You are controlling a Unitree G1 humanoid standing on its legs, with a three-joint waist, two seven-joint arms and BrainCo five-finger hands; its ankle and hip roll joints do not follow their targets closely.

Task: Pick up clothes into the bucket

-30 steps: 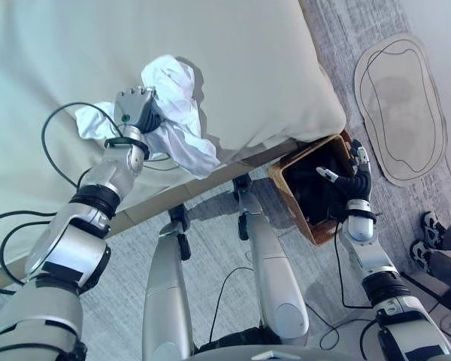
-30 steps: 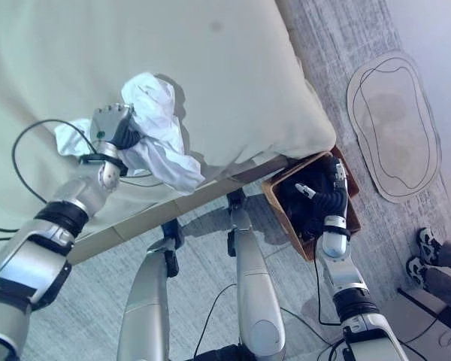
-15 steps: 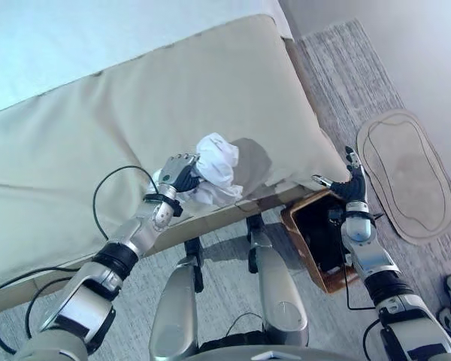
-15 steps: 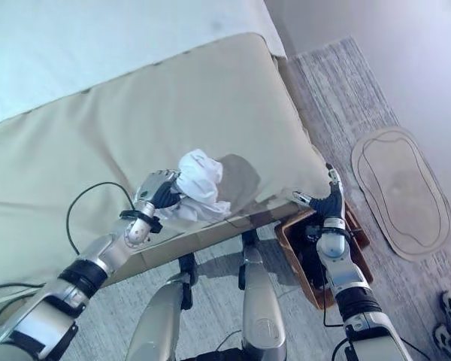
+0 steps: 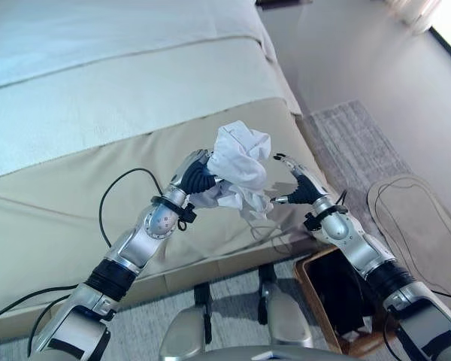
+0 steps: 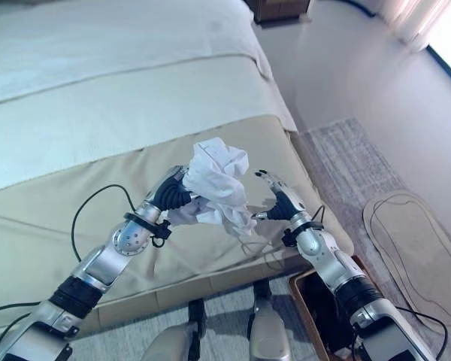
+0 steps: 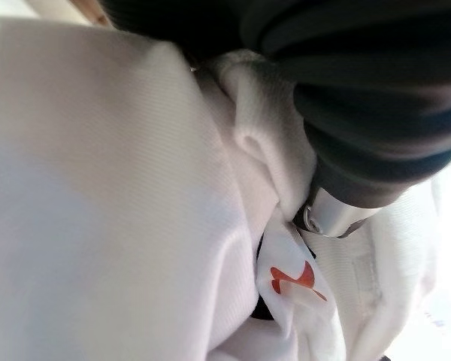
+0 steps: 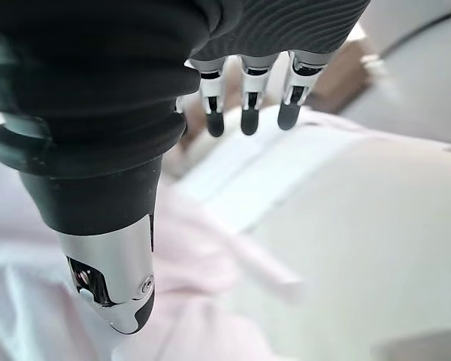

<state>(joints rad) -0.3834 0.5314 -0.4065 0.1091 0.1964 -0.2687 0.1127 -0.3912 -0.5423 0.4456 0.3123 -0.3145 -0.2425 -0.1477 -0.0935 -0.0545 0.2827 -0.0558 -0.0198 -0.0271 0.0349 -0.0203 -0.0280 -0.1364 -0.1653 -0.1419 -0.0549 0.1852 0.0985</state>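
Observation:
A crumpled white garment [image 5: 239,164] hangs in the air above the bed's front edge, bunched in my left hand [image 5: 198,174], whose fingers are curled into the cloth. The left wrist view shows the white cloth [image 7: 120,195] pressed close against that hand, with a small red mark on a fold. My right hand [image 5: 301,187] is held up just to the right of the garment, fingers straight and spread, a small gap between it and the cloth [image 8: 210,301]. The brown bucket [image 5: 313,283] stands on the floor at the bed's corner, below my right arm, with dark contents.
The beige bed cover [image 5: 75,195] spreads under both arms, with pale bedding [image 5: 98,83] further back. A grey rug [image 5: 346,135] and an oval mat [image 5: 428,226] lie on the floor to the right.
My left hand has lifted the white garment off the bed. My right hand has risen from the bucket to beside the cloth. The camera has tilted up.

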